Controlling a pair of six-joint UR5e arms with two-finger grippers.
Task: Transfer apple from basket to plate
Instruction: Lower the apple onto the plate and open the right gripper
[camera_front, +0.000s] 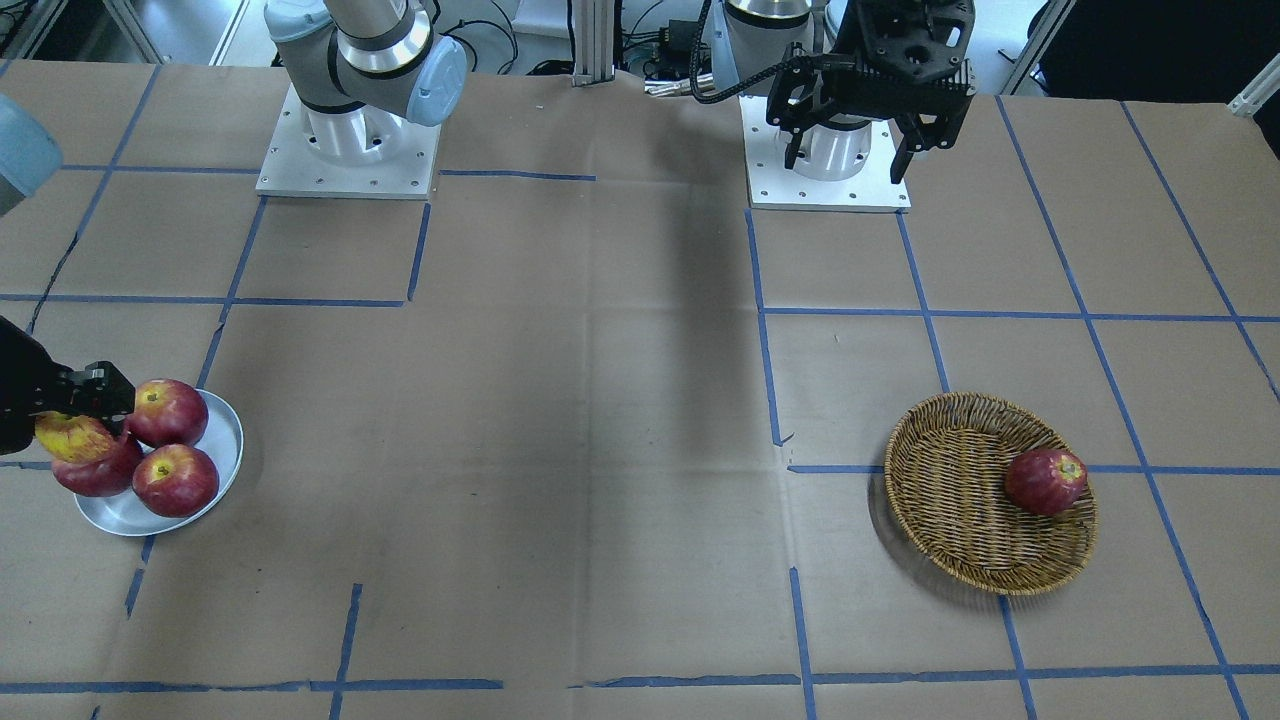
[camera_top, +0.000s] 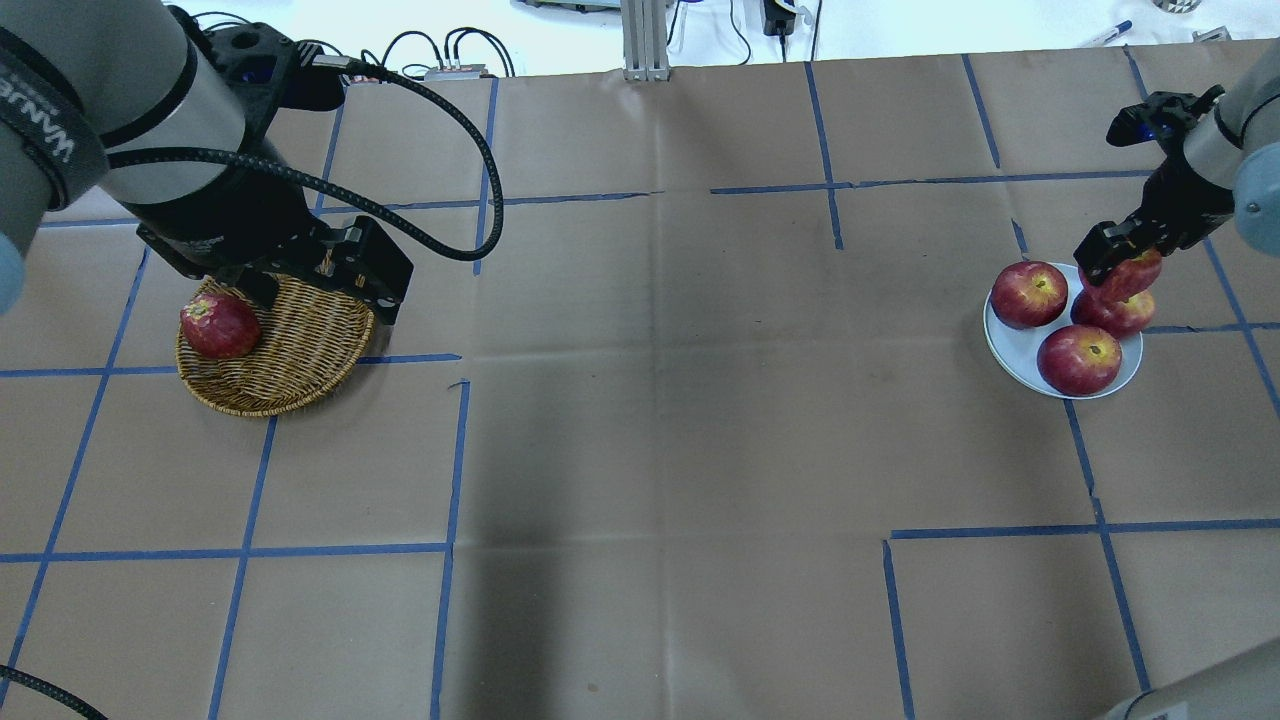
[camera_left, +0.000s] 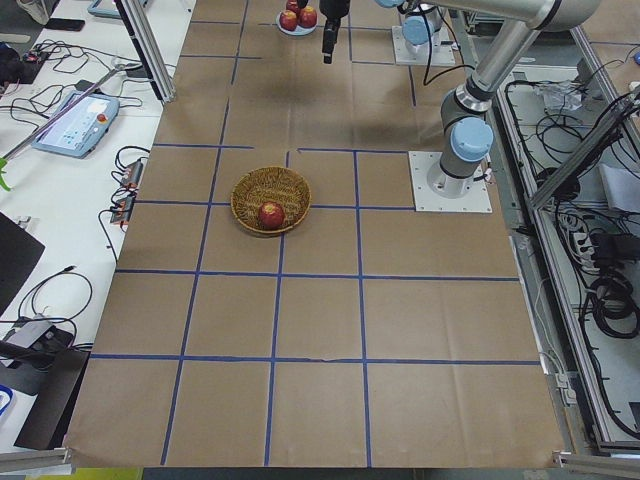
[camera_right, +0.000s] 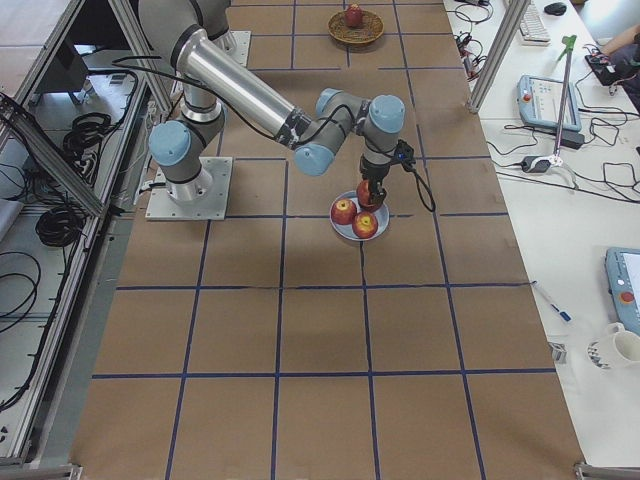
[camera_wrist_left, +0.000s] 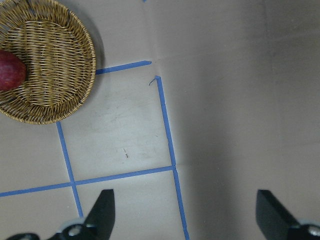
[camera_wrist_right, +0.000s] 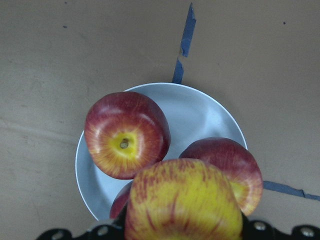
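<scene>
The yellow, red-streaked apple (camera_wrist_right: 182, 205) is held in my right gripper (camera_front: 90, 408), which is shut on it. It hangs over the small grey-white plate (camera_wrist_right: 200, 110), close above one of three dark red apples (camera_front: 176, 480) lying there; I cannot tell whether it touches. The held apple also shows in the front view (camera_front: 72, 438) and the overhead view (camera_top: 1132, 275). The brown wicker basket (camera_front: 960, 510) stands at the other end of the table with one dark red apple (camera_front: 1045, 481) in it. My left gripper (camera_wrist_left: 185, 212) is open and empty, high above the table beside the basket (camera_wrist_left: 60, 70).
The table is brown paper with a grid of blue tape lines. Both arm bases (camera_front: 348, 150) stand on white plates at the robot's edge. A cable (camera_top: 440, 130) loops from the left arm over the table near the basket.
</scene>
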